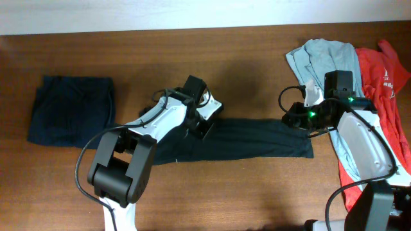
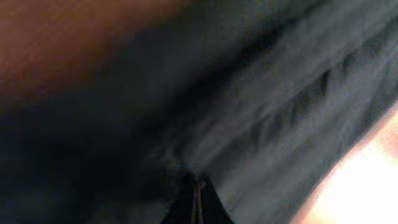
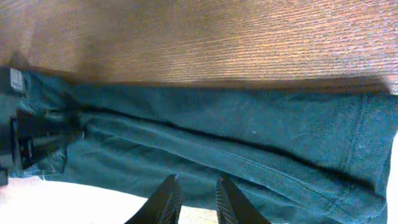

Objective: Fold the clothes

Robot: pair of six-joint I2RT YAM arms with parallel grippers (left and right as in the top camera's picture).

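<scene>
Worktop (image 1: 257, 70): brown wood, seen from overhead. Garments counted: four.

1. Long dark garment (image 1: 257, 142), laid out as a narrow strip across the middle of the worktop, running left to right. Lengthwise creases and a seam line show on it in the right wrist view (image 3: 261, 143).
2. Navy garment (image 1: 70, 110), a flat, roughly squared bundle at the far left, well apart from the strip.
3. Pale blue-grey garment (image 1: 324, 56), crumpled at the far right, partly under the right arm.
4. Red garment (image 1: 385, 74), crumpled just beside the pale one and touching it, reaching the right edge of the frame. Some white print shows on it, too small to read.

Arms counted: two, one hand each.

Left hand (image 1: 202, 129): down on the dark strip, just left of its middle. In its own wrist view, the fingertips (image 2: 196, 202) are pressed together with only a thin line between them, right against dark cloth. The picture is blurred, so I cannot tell whether a fold of cloth is caught between them.

Right hand (image 1: 292, 118): near the right end of the strip, close to the pale garment. In its wrist view, the two dark fingers (image 3: 163, 200) stand slightly apart with nothing between them, above the near edge of the dark cloth. Parted and empty.
</scene>
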